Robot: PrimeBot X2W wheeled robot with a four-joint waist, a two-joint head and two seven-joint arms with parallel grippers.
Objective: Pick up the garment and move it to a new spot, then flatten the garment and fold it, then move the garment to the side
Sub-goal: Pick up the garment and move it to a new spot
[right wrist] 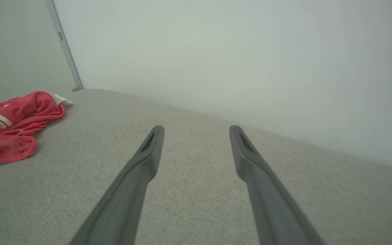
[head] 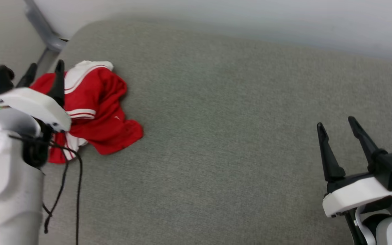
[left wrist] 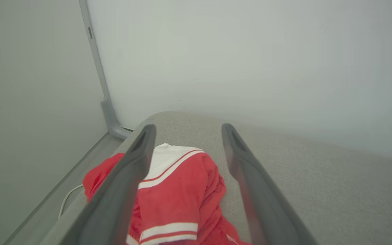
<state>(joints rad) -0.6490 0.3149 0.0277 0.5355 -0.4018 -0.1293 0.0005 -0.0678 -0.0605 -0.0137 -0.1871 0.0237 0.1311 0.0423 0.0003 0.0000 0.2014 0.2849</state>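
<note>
The garment [head: 97,109] lies crumpled at the left of the head view, near the rounded corner of the grey fabric surface [head: 223,143], with white striped trim on top. For a clean pick-up, I judge the left gripper [head: 45,73] should come down on a raised fold and pinch several layers. Its fingers stand wide apart over the heap, holding nothing. The right gripper [head: 335,127], lower right, is spread just as wide over bare fabric, empty.
</note>
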